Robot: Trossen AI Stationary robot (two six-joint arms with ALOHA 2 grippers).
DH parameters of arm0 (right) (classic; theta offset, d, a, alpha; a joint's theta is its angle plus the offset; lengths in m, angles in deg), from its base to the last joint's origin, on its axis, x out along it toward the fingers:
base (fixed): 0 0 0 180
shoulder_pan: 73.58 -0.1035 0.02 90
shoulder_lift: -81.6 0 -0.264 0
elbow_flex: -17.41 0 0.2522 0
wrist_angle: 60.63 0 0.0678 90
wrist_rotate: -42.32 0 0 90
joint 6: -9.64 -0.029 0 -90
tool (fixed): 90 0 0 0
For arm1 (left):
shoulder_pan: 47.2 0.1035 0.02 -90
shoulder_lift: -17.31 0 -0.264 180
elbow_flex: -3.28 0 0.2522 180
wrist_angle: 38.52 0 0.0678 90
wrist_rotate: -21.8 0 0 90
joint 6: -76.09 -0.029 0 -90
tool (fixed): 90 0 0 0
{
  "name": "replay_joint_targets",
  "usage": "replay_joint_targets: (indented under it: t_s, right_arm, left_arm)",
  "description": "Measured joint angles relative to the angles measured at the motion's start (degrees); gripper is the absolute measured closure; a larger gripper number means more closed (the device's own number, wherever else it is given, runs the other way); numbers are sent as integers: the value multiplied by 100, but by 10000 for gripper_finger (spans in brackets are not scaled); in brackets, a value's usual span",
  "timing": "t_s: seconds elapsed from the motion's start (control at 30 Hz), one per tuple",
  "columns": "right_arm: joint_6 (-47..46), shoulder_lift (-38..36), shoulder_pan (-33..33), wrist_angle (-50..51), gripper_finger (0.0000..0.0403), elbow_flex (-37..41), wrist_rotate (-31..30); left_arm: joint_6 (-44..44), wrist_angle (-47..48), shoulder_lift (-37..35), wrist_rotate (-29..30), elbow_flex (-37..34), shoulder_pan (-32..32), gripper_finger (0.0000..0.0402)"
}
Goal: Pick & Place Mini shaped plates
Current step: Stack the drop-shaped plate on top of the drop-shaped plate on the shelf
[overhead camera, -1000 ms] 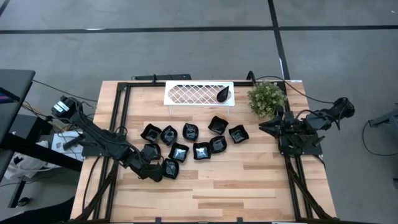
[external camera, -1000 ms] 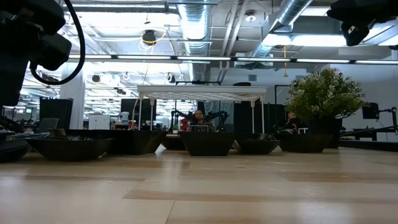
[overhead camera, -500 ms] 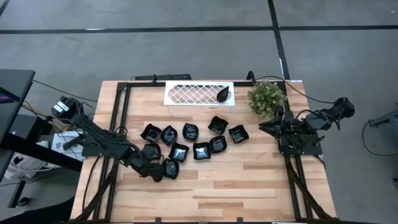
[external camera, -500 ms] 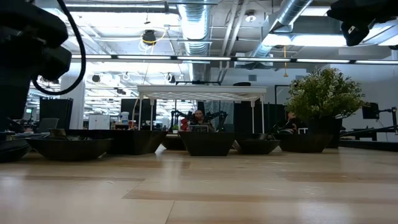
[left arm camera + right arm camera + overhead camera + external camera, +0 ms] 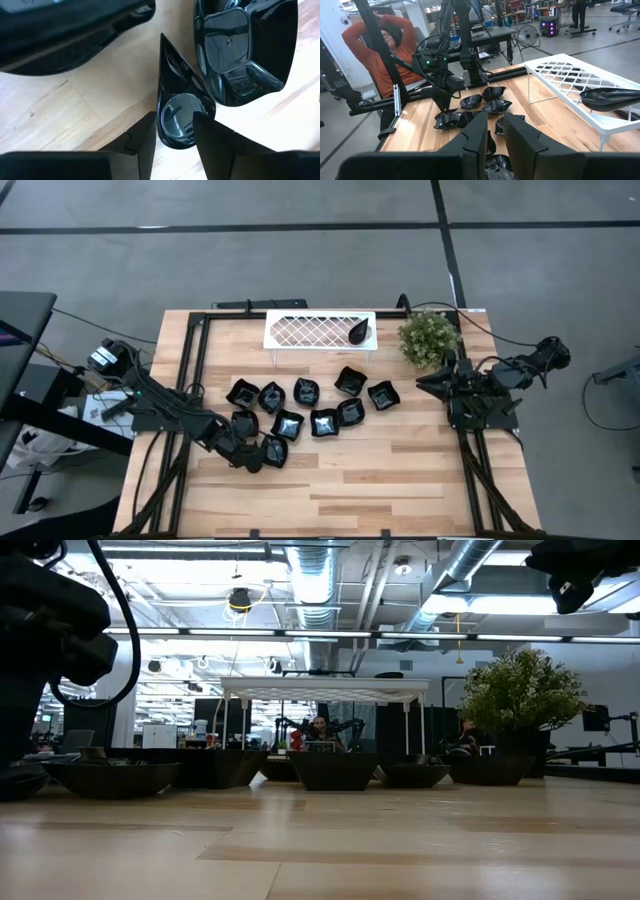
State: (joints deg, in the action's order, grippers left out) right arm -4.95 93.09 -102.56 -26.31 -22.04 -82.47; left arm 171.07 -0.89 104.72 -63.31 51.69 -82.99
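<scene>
Black glossy mini plates [image 5: 322, 421] lie clustered mid-table in the high view, just near of the white lattice tray [image 5: 300, 330], which already carries one teardrop plate [image 5: 359, 332] at its right end; green plant [image 5: 428, 337] sits right of the tray. Left gripper [image 5: 250, 457] is low at the cluster's near-left corner; right gripper [image 5: 432, 383] waits by the plant. Low view: plates in a row under the tray, nothing lifted. Left wrist view: fingers [image 5: 142, 145] straddle a teardrop plate [image 5: 176, 111], narrowing but w/ gaps showing, so grasp step is underway. Right wrist view: fingers [image 5: 476, 137] nearly together, holding nothing. Next, probably: finish pinch on rim, lift clear of neighbours, carry to tray.
</scene>
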Motion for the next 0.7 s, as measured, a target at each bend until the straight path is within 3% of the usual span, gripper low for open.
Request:
replay_joint_targets:
  t_s: [0.7]
  right_arm:
    - [0,0,-2,0,343,0,0]
  left_arm:
    - [-2,24,-1,136,0,0,361]
